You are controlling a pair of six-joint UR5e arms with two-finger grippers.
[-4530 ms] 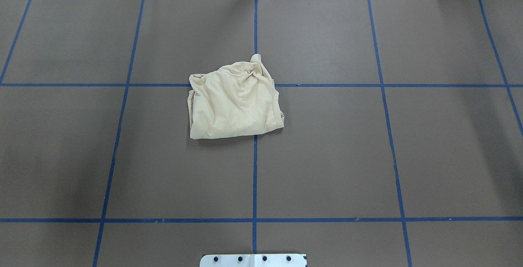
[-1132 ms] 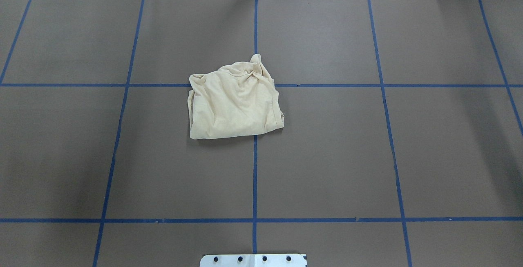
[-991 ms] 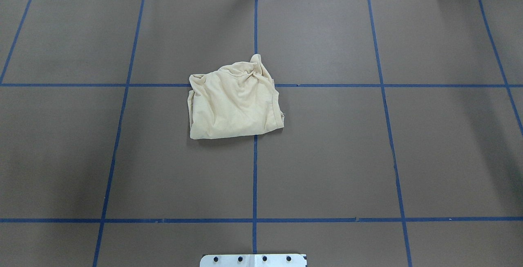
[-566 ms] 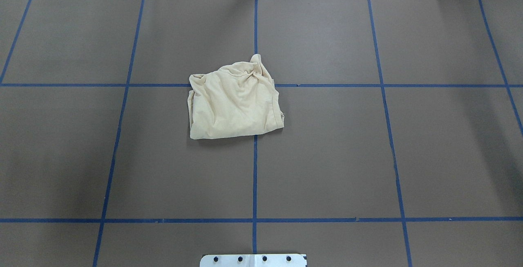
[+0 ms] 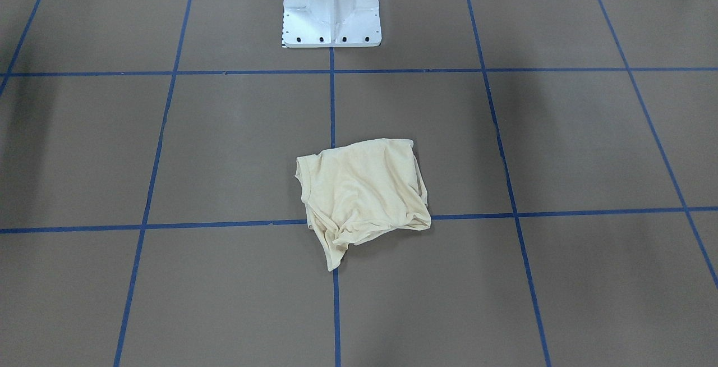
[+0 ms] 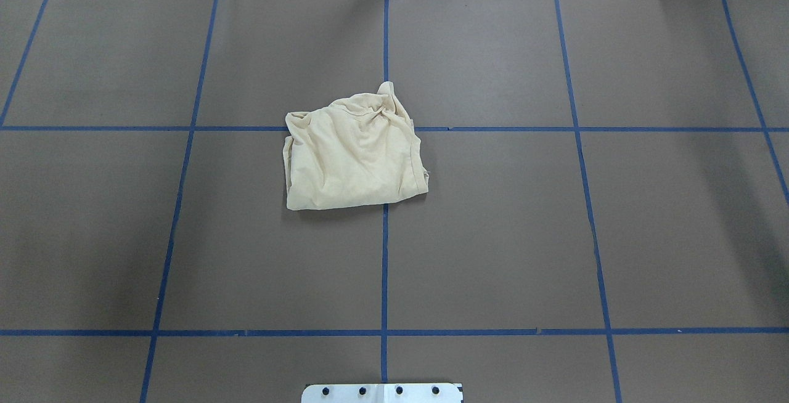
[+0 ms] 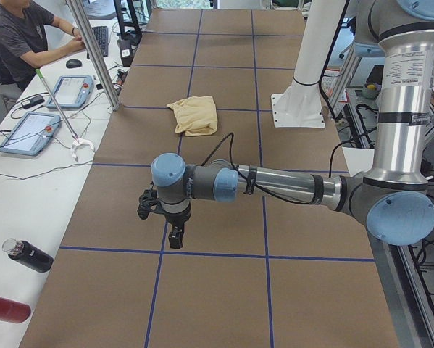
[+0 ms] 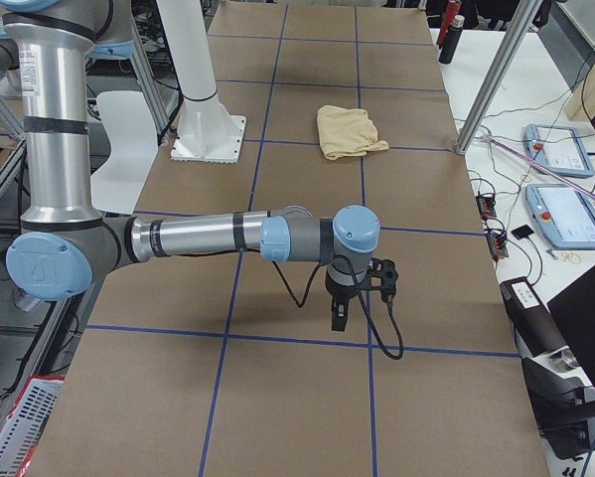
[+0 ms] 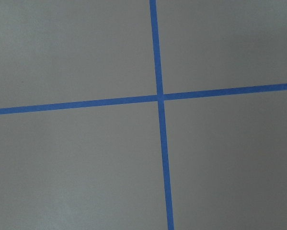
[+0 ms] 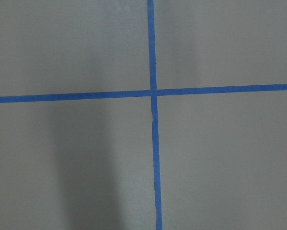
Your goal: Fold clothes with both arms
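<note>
Cream-yellow crumpled T-shirt (image 6: 354,153): centre of brown counter (image 6: 493,236), marginally toward silver-grey left arm (image 7: 274,185); right arm (image 8: 198,238) opposite; both well apart, jaws' state untellable.

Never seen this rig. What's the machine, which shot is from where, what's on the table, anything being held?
A robot: left arm and right arm, jointed metal tubes, and a white pedestal standing on a brown table gridded with blue tape. Two pictures look down on the table, one from behind the robot, one facing it. Two look along it from either end; there the left hand and right hand hang over bare table, well away from the crumpled cream T-shirt lying mid-table. The two tape-cross close-ups come from wrist cameras. Nothing shows in either hand; open or shut, I cannot tell.
</note>
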